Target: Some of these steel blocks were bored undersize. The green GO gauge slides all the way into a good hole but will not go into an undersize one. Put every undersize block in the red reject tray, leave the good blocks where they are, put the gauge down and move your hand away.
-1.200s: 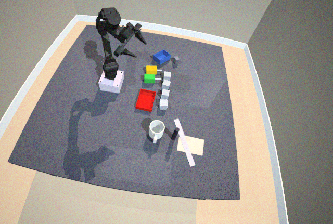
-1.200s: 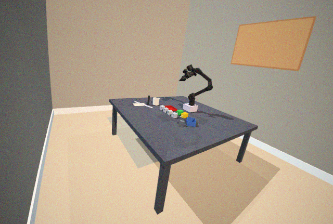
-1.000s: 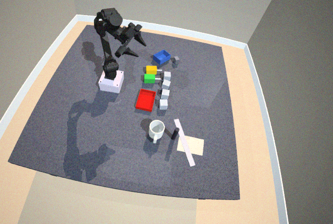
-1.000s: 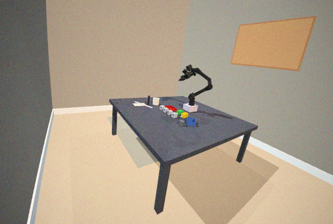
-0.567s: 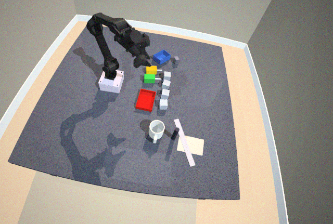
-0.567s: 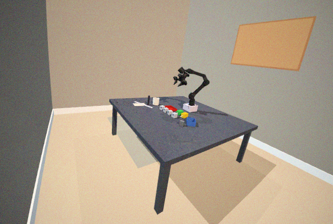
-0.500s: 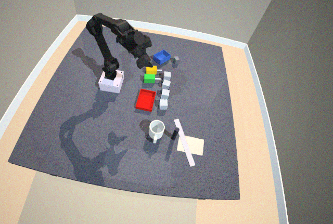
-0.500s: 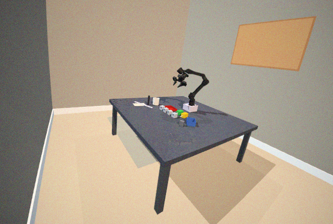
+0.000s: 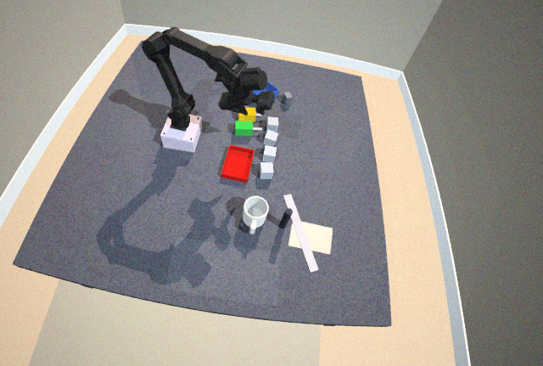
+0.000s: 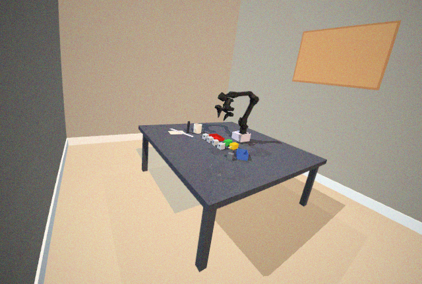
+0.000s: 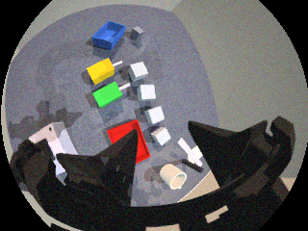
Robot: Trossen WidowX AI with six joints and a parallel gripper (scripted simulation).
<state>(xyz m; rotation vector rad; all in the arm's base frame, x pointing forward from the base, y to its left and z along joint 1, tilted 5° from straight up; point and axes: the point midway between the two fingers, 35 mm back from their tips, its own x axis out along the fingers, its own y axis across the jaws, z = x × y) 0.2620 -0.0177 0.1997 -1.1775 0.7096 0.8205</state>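
Claw: the claw (image 9: 246, 109) (image 10: 221, 118) (image 11: 163, 130) is held above the table (image 9: 333, 151) (image 10: 204, 178) (image 11: 185, 87), its fingers spread apart, and nothing is gripped.
Green gauge: the green gauge (image 9: 243, 127) (image 10: 227, 142) (image 11: 108, 94) is laid on the table, its pale pin pointed toward the row of blocks.
Yellow gauge: the yellow gauge (image 9: 247, 114) (image 10: 234, 145) (image 11: 101, 71) is placed just beside the green one, with a similar pin.
Steel blocks: four light blocks (image 9: 269, 153) (image 10: 215, 142) (image 11: 154, 115) are set in a row with gaps between; their bore sizes cannot be told.
Reject tray: the red tray (image 9: 223, 170) (image 10: 216, 137) (image 11: 142, 140) is placed beside the row; no block is contained in it.
Blue tray: the blue tray (image 9: 271, 90) (image 10: 242, 154) (image 11: 109, 35) is seen near a small grey block (image 9: 287, 98) (image 10: 230, 155) (image 11: 138, 33).
Mug: the white mug (image 9: 254, 212) (image 10: 197, 128) (image 11: 172, 176) is stood upright near a dark cylinder (image 9: 285, 218) (image 10: 188, 126) (image 11: 192, 166).
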